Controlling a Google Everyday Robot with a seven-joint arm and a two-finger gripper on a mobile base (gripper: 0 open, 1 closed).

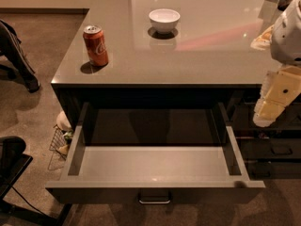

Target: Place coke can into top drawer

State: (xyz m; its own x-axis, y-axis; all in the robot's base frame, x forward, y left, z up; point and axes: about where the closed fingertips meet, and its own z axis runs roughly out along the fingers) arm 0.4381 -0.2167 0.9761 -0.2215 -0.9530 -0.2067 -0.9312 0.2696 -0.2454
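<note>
The coke can (95, 45) is red with white script and a silver top. It stands upright on the grey counter (202, 55) near its front left corner. The top drawer (155, 164) is pulled wide open below the counter edge, grey inside with nothing in it, and has a small silver handle (154, 199) on its dark front panel. My gripper (271, 108), pale yellow under a white arm, hangs at the right edge of the view. It is above the counter's front edge, above the drawer's right side and far from the can.
A white bowl (164, 20) sits on the counter behind and to the right of the can. Narrower dark drawer fronts (281, 149) are at the right. A wire basket (59, 145) and a black chair base (11, 164) are on the floor at left.
</note>
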